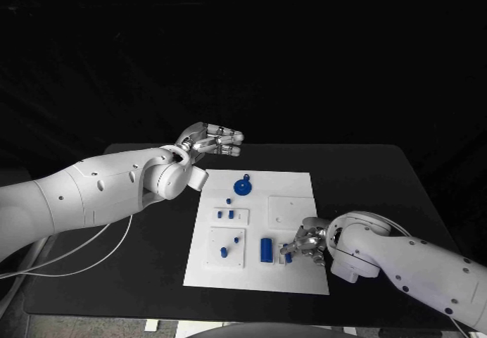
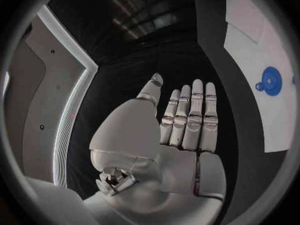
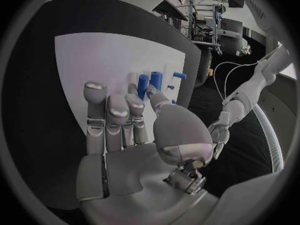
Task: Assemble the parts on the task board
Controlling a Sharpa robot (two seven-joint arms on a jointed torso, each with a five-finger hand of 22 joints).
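Observation:
The white task board (image 1: 294,186) lies in the middle of the black table. On it are a round blue gear (image 1: 243,186), a blue cylinder (image 1: 267,250) and several small blue pieces (image 1: 225,213). My right hand (image 1: 307,243) rests low over the board's near right part. Its thumb and a finger pinch a short blue peg (image 3: 142,85), also seen by the fingers (image 1: 288,257). The blue cylinder (image 3: 156,80) lies just left of the peg. My left hand (image 1: 213,141) hangs above the table past the board's far left corner, fingers straight, holding nothing. Its palm (image 2: 181,130) faces the camera, with the blue gear (image 2: 270,81) off to the side.
Raised white square plates (image 1: 289,208) sit on the board, one near my right hand, another (image 1: 225,248) at the near left carrying small blue pieces. Bare black table (image 1: 376,183) lies on both sides of the board. A white cable (image 1: 71,257) trails at the left.

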